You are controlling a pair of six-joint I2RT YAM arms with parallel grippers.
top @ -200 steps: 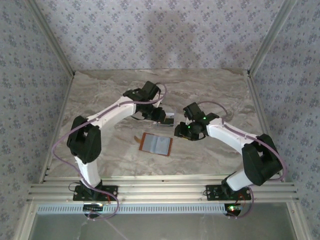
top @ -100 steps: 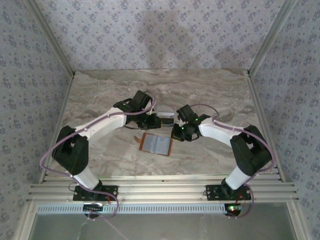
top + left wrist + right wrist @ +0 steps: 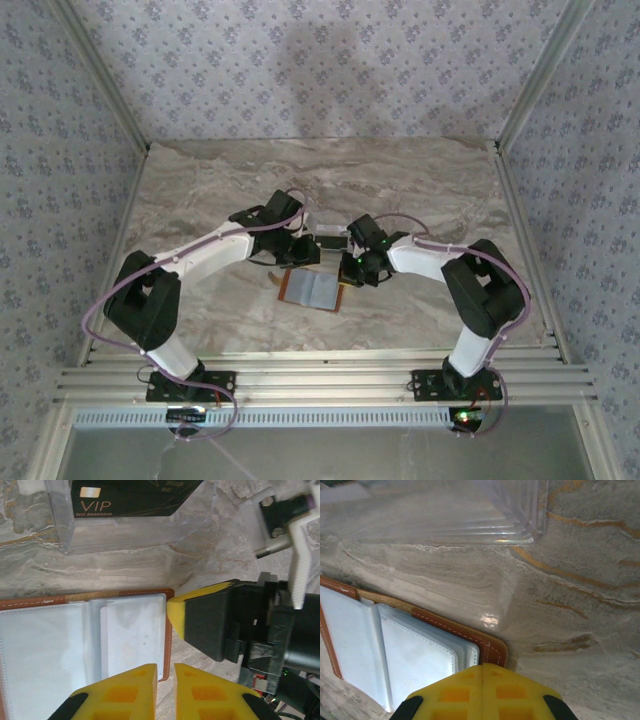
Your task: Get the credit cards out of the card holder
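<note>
Left wrist view | card holder (image 3: 75, 645) is lying open and flat mid-table, what looks like a pale card (image 3: 132, 630) sitting in its pocket | card is likely thin, stiff, slick; pinching its exposed edge is advised | left gripper (image 3: 165, 677) is hovering over the holder's far edge, fingers almost together, gripping nothing | right gripper (image 3: 482, 677) is pointing down at the far right corner, fingers pressed together, pinching it

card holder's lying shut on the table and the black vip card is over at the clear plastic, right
Not quite. The card holder lies open on the table, its pale inner lining facing up; the left wrist view shows this. The rest holds: the black VIP card is over at the clear plastic.
</note>
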